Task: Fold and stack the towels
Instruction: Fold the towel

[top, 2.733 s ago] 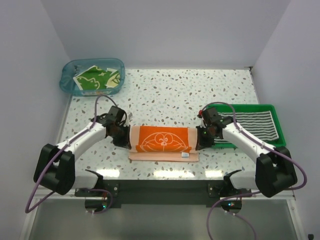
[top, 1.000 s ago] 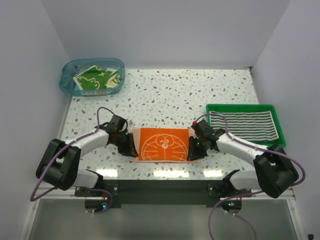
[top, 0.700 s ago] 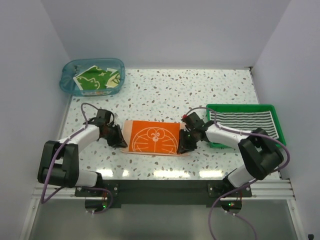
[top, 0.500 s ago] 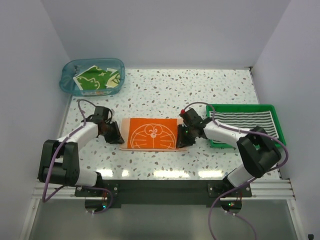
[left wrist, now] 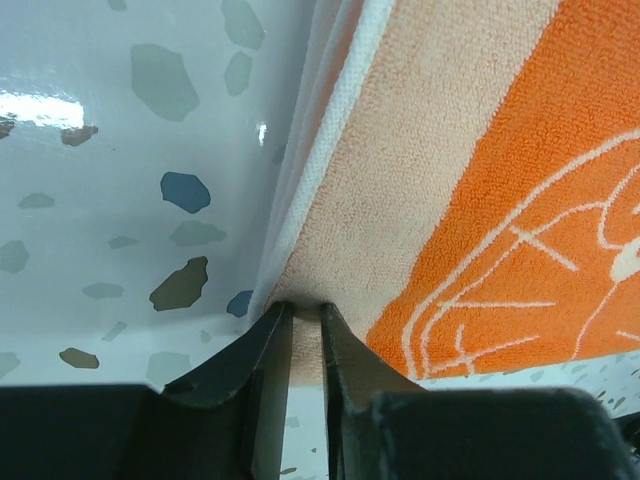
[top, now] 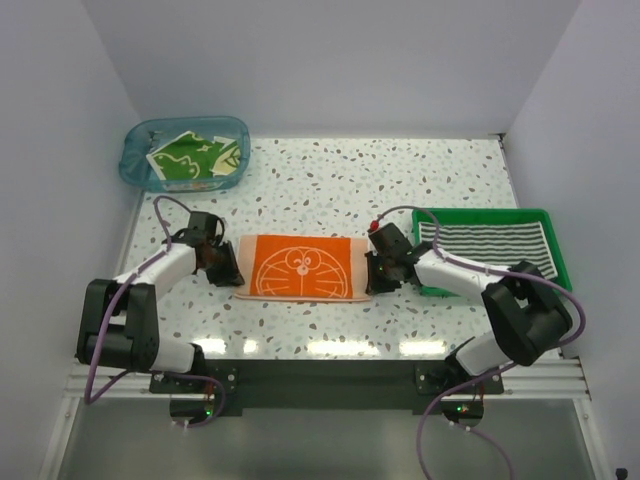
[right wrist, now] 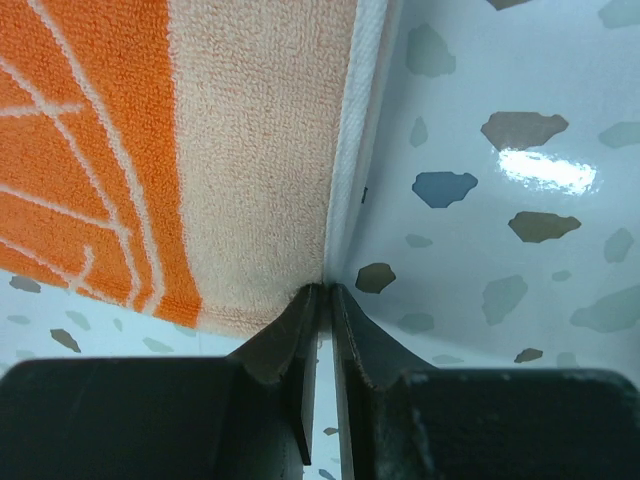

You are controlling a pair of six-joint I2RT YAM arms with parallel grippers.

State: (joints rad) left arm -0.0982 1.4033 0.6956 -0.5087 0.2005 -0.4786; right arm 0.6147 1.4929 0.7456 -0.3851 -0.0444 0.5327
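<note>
The orange towel (top: 300,267) with its white cartoon face lies folded flat on the speckled table, between my two arms. My left gripper (top: 232,277) is at its near left corner. The left wrist view shows that gripper (left wrist: 306,312) opening slightly at the pale border of the orange towel (left wrist: 480,150). My right gripper (top: 369,283) is at the near right corner. In the right wrist view the gripper (right wrist: 325,290) has its jaws almost together, pinching the thin edge of the towel (right wrist: 250,150). The striped towel (top: 500,250) lies in a green tray. The green towel (top: 190,158) sits in a blue tub.
The green tray (top: 480,213) stands at the right edge of the table, close to my right arm. The blue tub (top: 135,172) is at the far left corner. White walls close in the table on three sides.
Both arms have drawn the orange towel away from the near edge toward the middle of the table, where it now lies flat. The right jaws have opened slightly.
</note>
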